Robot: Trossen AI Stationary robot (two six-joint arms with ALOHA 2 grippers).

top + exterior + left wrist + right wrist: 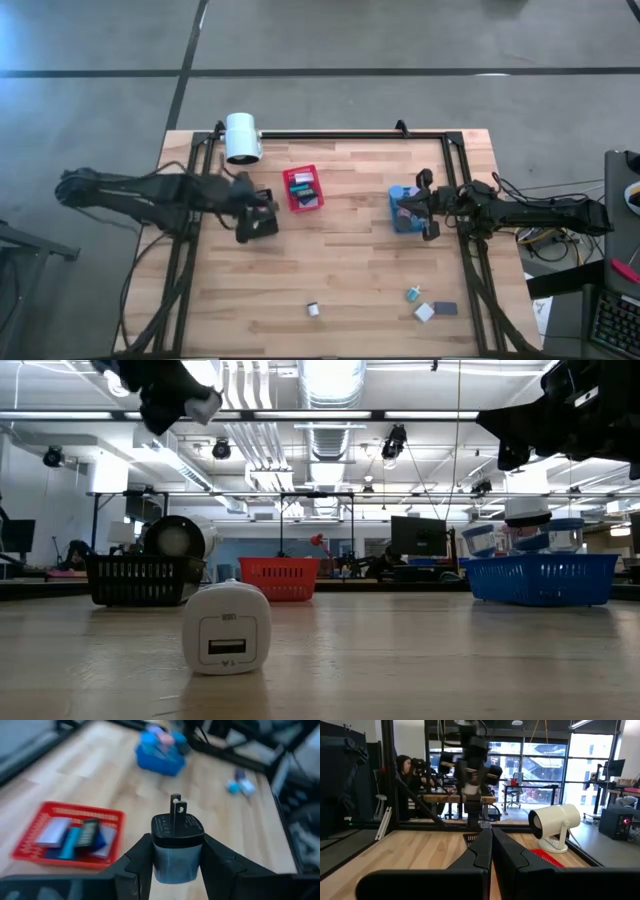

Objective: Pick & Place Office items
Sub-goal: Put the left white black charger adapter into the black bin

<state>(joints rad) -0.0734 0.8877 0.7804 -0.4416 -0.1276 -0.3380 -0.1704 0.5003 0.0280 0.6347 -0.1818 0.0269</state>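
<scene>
Nearest the front edge of the desk (330, 270), a white USB charger cube (226, 627) sits alone, with 3 more small pieces (428, 303) off to the right. Left gripper (172, 857) has its jaws clamped on a black 2-prong plug adapter (176, 837) over the black bin (262, 224). Right gripper (487, 845) hangs by the blue bin (403, 212), jaws fully closed, holding nothing
</scene>
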